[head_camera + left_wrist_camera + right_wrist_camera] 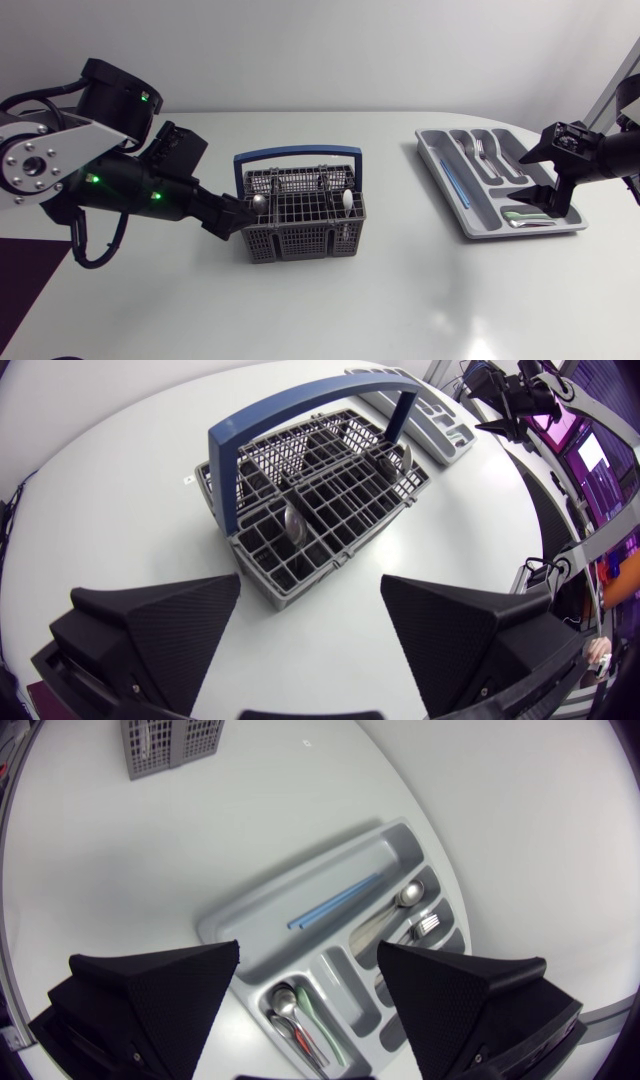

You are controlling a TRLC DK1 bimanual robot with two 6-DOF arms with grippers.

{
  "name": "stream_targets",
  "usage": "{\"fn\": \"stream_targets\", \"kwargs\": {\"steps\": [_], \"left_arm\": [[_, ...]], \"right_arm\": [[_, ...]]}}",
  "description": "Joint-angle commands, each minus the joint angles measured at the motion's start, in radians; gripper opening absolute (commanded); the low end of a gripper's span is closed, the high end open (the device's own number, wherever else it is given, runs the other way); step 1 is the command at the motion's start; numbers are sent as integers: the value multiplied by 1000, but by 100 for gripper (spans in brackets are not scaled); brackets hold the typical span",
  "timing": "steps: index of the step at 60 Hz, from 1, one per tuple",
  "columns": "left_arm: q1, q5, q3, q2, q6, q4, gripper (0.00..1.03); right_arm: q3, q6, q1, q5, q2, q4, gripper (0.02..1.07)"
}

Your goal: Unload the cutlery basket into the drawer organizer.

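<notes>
Left pincer [236, 216] is spread wide and holds nothing, close to the left end of the cutlery basket [300, 222]. The basket sits mid-frame on the desk [330, 310], its long axis and blue handle [297, 155] running left-right. Right pincer [530, 178] also gapes empty, over the drawer organizer [437, 170] at right of the frame. The organizer's long axis slants from upper left to lower right.

Grey cutlery basket [300, 243], blue handle upright, mid-table; metal spoon [259, 201], white spoon [347, 200] inside. Grey drawer organizer [432, 160] well apart, partly filled.
</notes>
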Motion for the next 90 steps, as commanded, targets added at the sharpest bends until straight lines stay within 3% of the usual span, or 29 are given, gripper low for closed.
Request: {"fn": "stream_targets", "kwargs": {"steps": [1,20,46,59,74,90], "left_arm": [[4,-3,30,29,-26,15,99],[59,28,30,94,-35,80,98],[56,66,31,141,-60,150,90],[42,66,22,150,-72,186,75],[36,67,14,178,-85,220,46],[28,97,19,232,-108,243,36]], "right_arm": [[-55,134,52,-11,-71,-30,102],[-140,476,313,-20,-285,-99,99],[-129,869,667,15,-407,-127,99],[-129,930,733,27,-397,-107,99],[-129,981,806,50,-364,-64,99],[-141,998,842,55,-332,-33,99]]}}
